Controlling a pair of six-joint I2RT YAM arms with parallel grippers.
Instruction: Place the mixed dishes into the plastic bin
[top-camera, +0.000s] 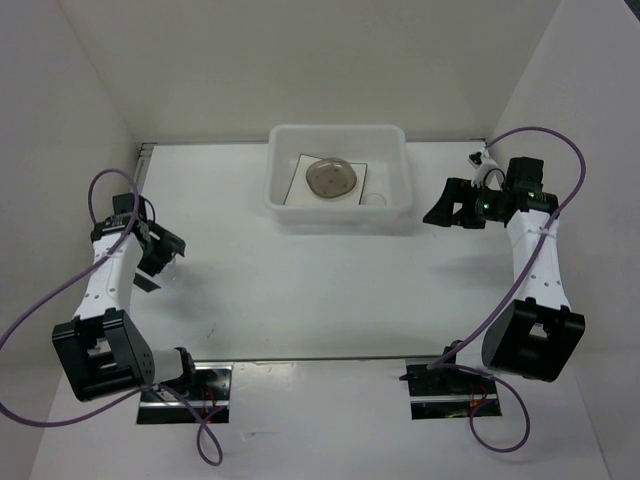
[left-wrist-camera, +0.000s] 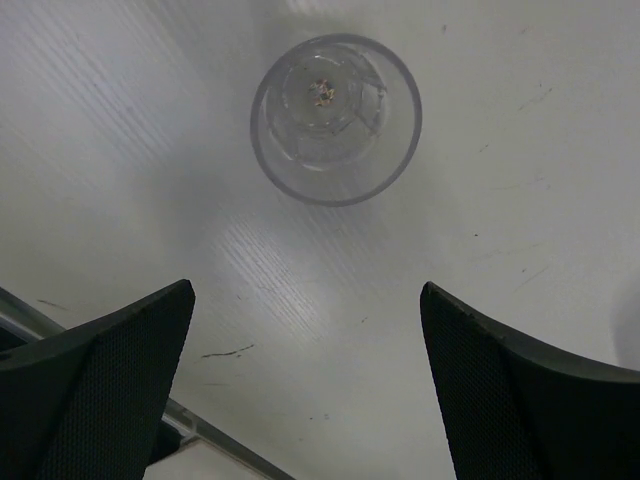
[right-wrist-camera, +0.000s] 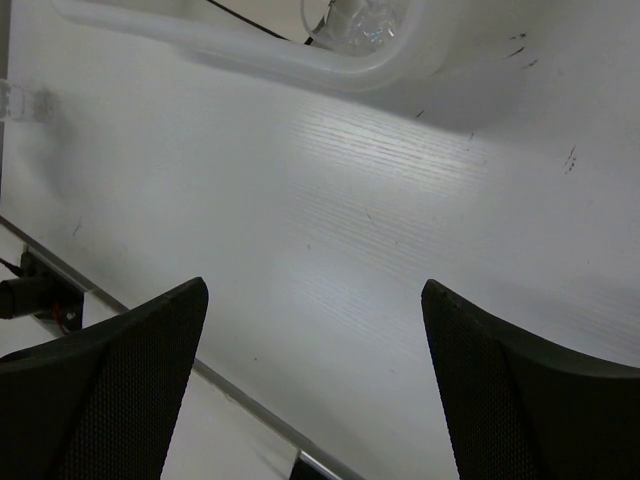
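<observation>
The plastic bin (top-camera: 338, 216) stands at the back middle of the table. In it lies the square white plate (top-camera: 299, 182) with a round greyish saucer (top-camera: 332, 178) on top, and a clear glass cup (top-camera: 375, 198) sits in its near right corner. My left gripper (top-camera: 163, 262) is open and empty at the left. In the left wrist view a clear glass cup (left-wrist-camera: 335, 118) stands upright on the table ahead of the open gripper (left-wrist-camera: 305, 290), apart from it. My right gripper (top-camera: 447, 212) is open and empty, just right of the bin. The right wrist view shows the bin's corner (right-wrist-camera: 250, 55).
White walls enclose the table on the left, back and right. Two metal base plates (top-camera: 185, 393) sit at the near edge by the arm bases. Purple cables loop beside both arms. The table's metal edge strip (right-wrist-camera: 240, 390) shows under the right gripper (right-wrist-camera: 314, 286).
</observation>
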